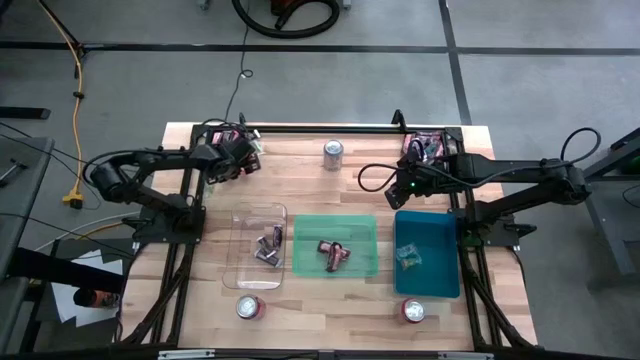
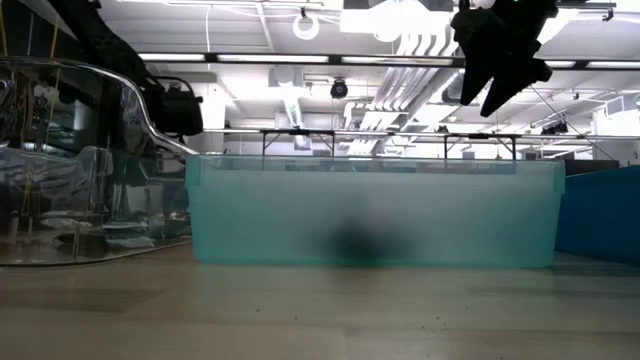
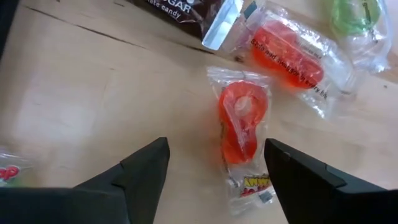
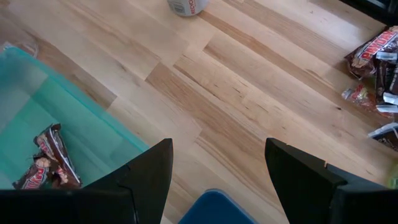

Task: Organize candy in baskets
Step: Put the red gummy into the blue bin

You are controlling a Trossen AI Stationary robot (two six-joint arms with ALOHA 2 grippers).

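The left gripper (image 3: 214,180) hung with its fingers spread wide over an orange ring sweet (image 3: 241,118) in a clear wrapper, holding nothing; this sweet lay on bare wood in the candy pile at the table's 11 o'clock corner (image 1: 240,143). Beside it in the left wrist view sat another orange sweet (image 3: 289,53), a green one (image 3: 354,15) and a dark-wrapped bar (image 3: 186,9).

The right gripper (image 4: 214,180) was also open and empty, up over the wood near the blue basket's far edge, with a second pile (image 1: 425,147) at about 1 o'clock.

Sorting looked partly done. The clear basket (image 1: 243,225), at about 8 o'clock from the table's middle, held a few dark-wrapped pieces (image 1: 270,245); the green basket (image 1: 365,232) at 6 o'clock held maroon bars (image 1: 335,254); the blue basket (image 1: 440,240) at 4 o'clock held one pale sweet (image 1: 407,258). Both piles still looked well stocked, so I judged most of the work remained.

A silver can (image 1: 333,153) stood at 12 o'clock, and two red cans (image 1: 250,307) sat along the near edge.
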